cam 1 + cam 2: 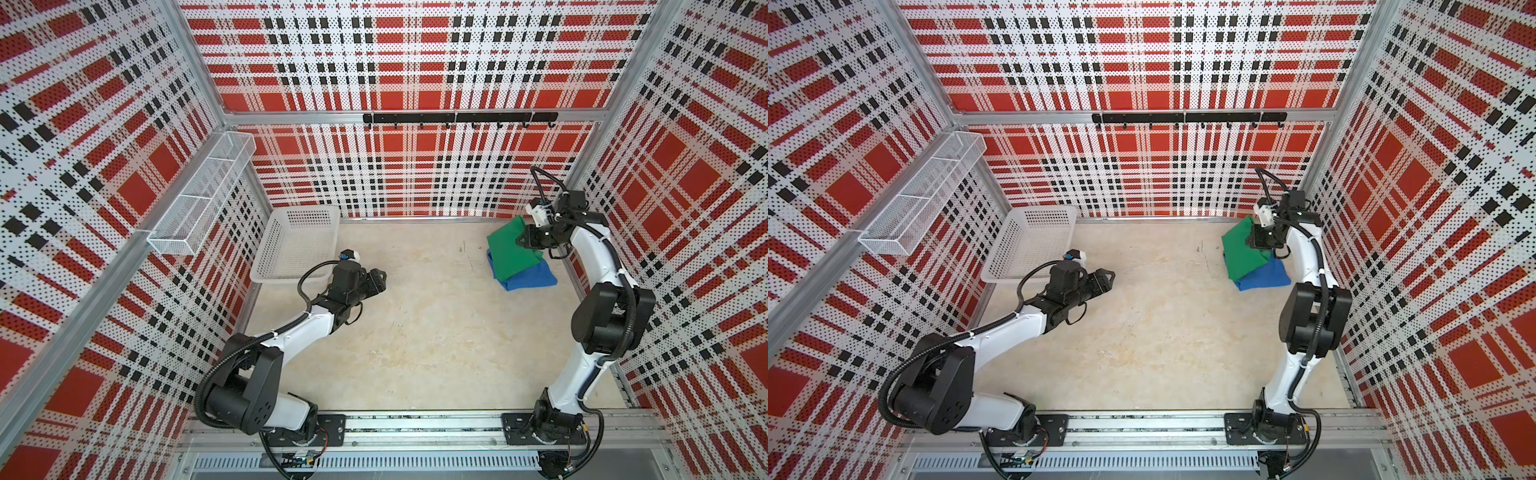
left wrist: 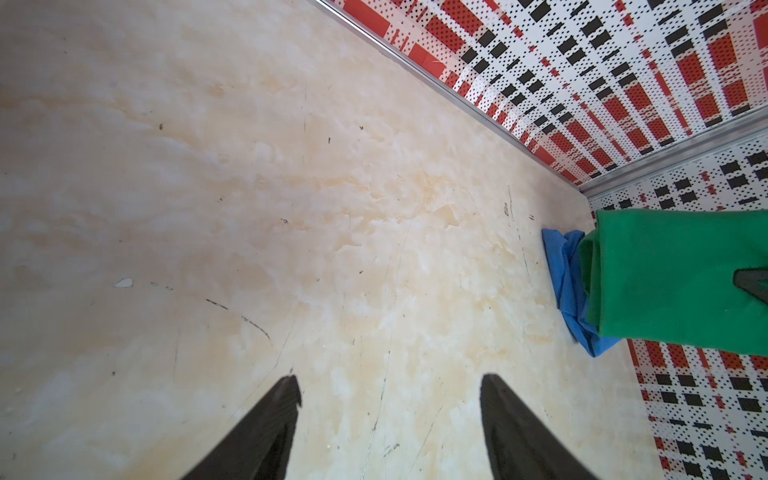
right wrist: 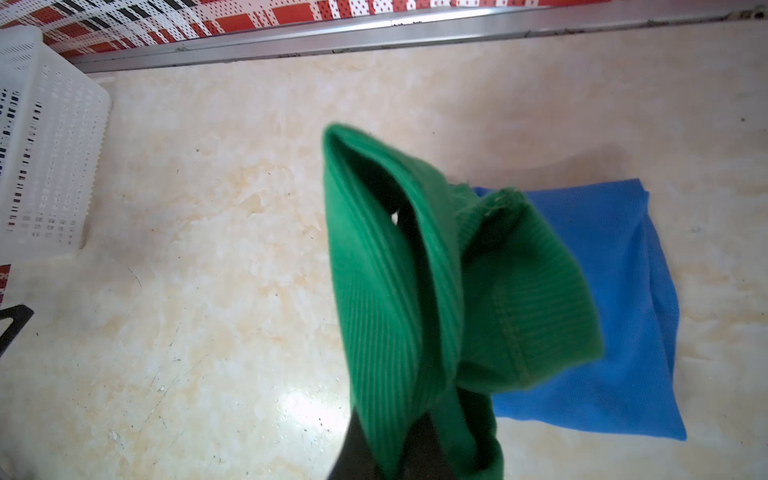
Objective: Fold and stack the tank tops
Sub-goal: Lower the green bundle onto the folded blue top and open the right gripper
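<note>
A: Basket (image 1: 307, 220), ten o'clock: contents?
B: Only its perforated floor shows.
A: Tank tops?
B: Two o'clock. The right gripper (image 1: 523, 239) clamps the green tank top (image 1: 507, 253), which drapes over the blue tank top (image 1: 530, 279). The left gripper (image 1: 380, 277) has its jaws apart.

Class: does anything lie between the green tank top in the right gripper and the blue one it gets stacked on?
Nothing visible does. The green tank top, held by the right gripper, hangs right over the blue tank top.
</note>
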Robot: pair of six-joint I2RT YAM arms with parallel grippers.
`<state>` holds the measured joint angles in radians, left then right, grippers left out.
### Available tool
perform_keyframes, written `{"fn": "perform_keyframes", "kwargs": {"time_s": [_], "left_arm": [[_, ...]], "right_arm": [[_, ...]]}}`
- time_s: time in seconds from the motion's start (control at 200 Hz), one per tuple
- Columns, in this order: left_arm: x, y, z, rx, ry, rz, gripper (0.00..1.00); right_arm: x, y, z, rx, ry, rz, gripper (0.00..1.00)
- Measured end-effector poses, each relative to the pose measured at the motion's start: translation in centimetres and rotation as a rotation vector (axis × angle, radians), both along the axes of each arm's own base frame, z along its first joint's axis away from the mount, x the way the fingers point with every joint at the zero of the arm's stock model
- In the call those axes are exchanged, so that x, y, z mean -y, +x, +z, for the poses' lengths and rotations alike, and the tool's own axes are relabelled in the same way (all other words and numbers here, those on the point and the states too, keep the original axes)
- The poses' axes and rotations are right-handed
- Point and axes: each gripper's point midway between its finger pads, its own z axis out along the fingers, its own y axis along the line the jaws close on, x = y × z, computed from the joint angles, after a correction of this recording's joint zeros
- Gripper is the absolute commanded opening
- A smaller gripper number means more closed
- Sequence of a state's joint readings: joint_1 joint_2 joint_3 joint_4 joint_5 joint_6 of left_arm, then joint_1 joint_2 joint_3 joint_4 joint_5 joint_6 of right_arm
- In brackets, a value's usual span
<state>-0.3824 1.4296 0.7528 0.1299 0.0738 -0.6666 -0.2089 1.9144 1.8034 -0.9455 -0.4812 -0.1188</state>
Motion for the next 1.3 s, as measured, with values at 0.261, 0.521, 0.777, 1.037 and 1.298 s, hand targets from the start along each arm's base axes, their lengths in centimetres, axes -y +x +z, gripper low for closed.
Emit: {"fn": "perform_keyframes", "kwargs": {"time_s": [0.261,0.521,0.777,1.037,1.298], "left_arm": [[-0.1,-0.1,-0.2,-0.007,0.014,-0.005,0.72],[-0.1,-0.1,-0.3,-0.008,0.022,-0.009,0.72],[-0.7,-0.2,0.0,-0.005,0.04,0.011,0.75],[-2.1,-0.8,3.5,0.079,0.056,0.063,0.75],[-2.7,-1.3,3.7,0.08,0.067,0.075,0.76]], "right_arm": [[4.0,-1.0,-7.2,-0.146,0.042,-0.032,0.0],[7.5,-0.6,-10.9,-0.203,0.009,-0.12,0.54],[9.2,0.7,-8.9,-0.123,-0.098,-0.211,0.74],[6.2,-2.1,0.2,0.088,-0.265,-0.398,0.71],[1.1,-1.6,-7.8,-0.024,-0.219,-0.423,0.69]]}}
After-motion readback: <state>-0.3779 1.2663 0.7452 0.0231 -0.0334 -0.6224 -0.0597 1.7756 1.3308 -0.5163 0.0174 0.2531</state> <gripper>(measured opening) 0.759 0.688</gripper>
